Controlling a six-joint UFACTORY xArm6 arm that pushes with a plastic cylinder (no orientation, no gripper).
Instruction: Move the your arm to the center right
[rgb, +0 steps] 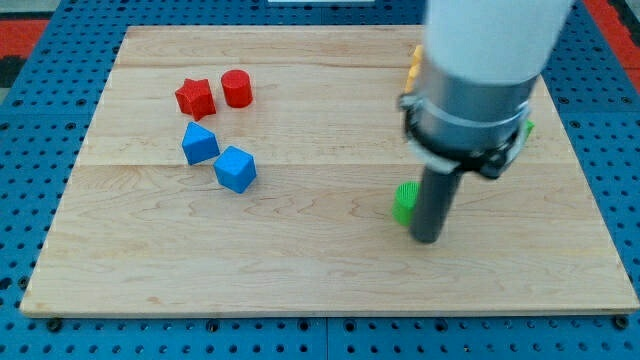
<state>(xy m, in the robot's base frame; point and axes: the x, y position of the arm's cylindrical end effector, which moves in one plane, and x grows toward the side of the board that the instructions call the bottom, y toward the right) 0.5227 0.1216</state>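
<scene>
My tip (426, 238) rests on the wooden board (300, 260), right of the view's centre and a little below the middle. A green block (404, 201) sits just to the tip's left, touching or nearly touching the rod; part of it is hidden. The arm's white and grey body (480, 70) covers the upper right of the board. A yellow block (413, 66) shows at the body's left edge, mostly hidden. A sliver of another green block (528, 129) shows at the body's right edge.
At the view's upper left lie a red star block (196, 97) and a red cylinder (236, 88). Below them sit two blue blocks (200, 144) (236, 168). A blue pegboard (40, 150) surrounds the board.
</scene>
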